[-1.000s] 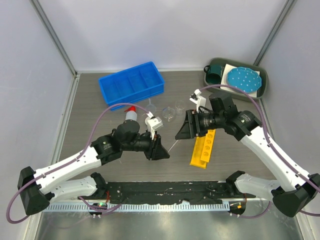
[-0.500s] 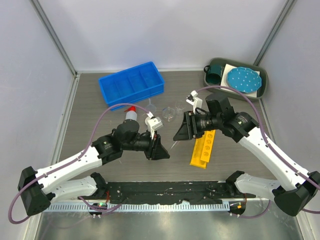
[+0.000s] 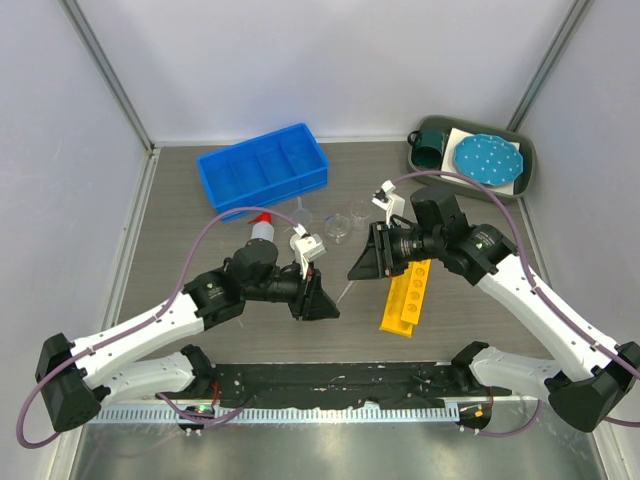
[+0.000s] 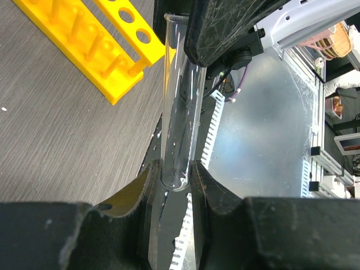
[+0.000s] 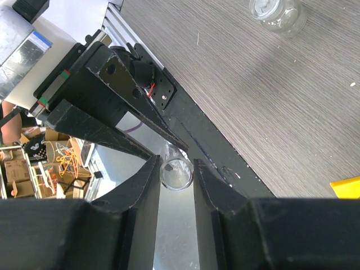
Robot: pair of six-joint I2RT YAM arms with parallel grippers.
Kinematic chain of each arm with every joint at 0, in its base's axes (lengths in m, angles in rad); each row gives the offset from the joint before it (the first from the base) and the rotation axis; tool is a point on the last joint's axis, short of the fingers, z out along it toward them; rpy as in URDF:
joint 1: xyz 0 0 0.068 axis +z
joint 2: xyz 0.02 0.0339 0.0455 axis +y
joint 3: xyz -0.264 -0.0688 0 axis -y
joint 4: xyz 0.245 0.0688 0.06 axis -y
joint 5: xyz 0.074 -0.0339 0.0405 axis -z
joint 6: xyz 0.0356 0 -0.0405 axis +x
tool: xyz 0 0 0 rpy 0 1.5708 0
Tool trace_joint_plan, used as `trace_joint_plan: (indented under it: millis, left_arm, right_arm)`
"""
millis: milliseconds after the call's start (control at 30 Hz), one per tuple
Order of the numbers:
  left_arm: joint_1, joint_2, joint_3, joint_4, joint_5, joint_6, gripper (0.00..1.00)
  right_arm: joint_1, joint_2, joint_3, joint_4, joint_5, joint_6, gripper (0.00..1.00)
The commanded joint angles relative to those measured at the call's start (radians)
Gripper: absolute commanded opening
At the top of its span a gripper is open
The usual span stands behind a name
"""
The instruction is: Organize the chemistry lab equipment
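A clear test tube (image 4: 179, 95) hangs in the air between my two grippers, seen in the top view as a thin glint (image 3: 346, 289). My left gripper (image 4: 173, 177) is shut on its rounded bottom end. My right gripper (image 5: 176, 169) has both pads against the tube's open mouth (image 5: 176, 174). From above, the left gripper (image 3: 325, 298) and right gripper (image 3: 360, 266) face each other above the table's middle. The yellow holed tube rack (image 3: 405, 295) lies flat just right of them. A white squeeze bottle (image 3: 262, 229) with a red nozzle stands behind my left wrist.
Two small clear beakers (image 3: 338, 226) (image 3: 358, 212) and a funnel (image 3: 303, 209) stand behind the grippers. A blue divided bin (image 3: 262, 166) sits at back left. A green tray (image 3: 528, 170) at back right holds a teal mug (image 3: 432, 143) and a blue dotted plate (image 3: 488, 158).
My right gripper has shifted slightly left toward the tube and its jaws have narrowed onto the tube's open end. The left arm has stayed put, still gripping the tube.
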Motion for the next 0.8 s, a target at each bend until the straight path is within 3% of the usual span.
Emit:
trace_joint_plan:
  millis: [0, 67, 167, 200, 300, 400, 533, 600, 667, 767]
  left_arm:
    - [0.009, -0.012, -0.002, 0.046, 0.002, -0.019, 0.18]
    - [0.011, -0.009, 0.001, 0.037, -0.002, -0.021, 0.23]
    - [0.011, -0.007, 0.011, 0.019, -0.002, -0.022, 0.52]
    - [0.011, -0.006, 0.013, 0.011, -0.004, -0.024, 0.71]
    - [0.011, -0.018, 0.036, -0.036, -0.048, -0.027, 0.89]
    - [0.009, -0.050, 0.074, -0.118, -0.156, -0.028, 0.98]
    - [0.011, -0.087, 0.131, -0.233, -0.306, -0.027, 1.00]
    - [0.011, -0.099, 0.153, -0.292, -0.367, -0.021, 1.00]
    - [0.011, -0.115, 0.162, -0.331, -0.398, -0.021, 0.99]
    - [0.009, -0.131, 0.156, -0.355, -0.420, -0.021, 0.99]
  right_arm:
    - [0.014, -0.001, 0.021, 0.033, -0.015, 0.007, 0.29]
    - [0.013, -0.001, 0.024, 0.033, -0.011, 0.007, 0.26]
    - [0.013, -0.003, 0.030, 0.030, 0.005, 0.007, 0.25]
    - [0.013, -0.003, 0.033, 0.027, 0.011, 0.005, 0.24]
    - [0.013, -0.001, 0.047, 0.006, 0.055, 0.001, 0.24]
    - [0.013, 0.005, 0.081, -0.053, 0.142, -0.027, 0.23]
    - [0.013, 0.019, 0.156, -0.158, 0.285, -0.059, 0.23]
    - [0.011, 0.023, 0.187, -0.206, 0.444, -0.070, 0.23]
    - [0.011, 0.028, 0.225, -0.267, 0.593, -0.078, 0.23]
    - [0.005, 0.032, 0.254, -0.323, 0.695, -0.082, 0.23]
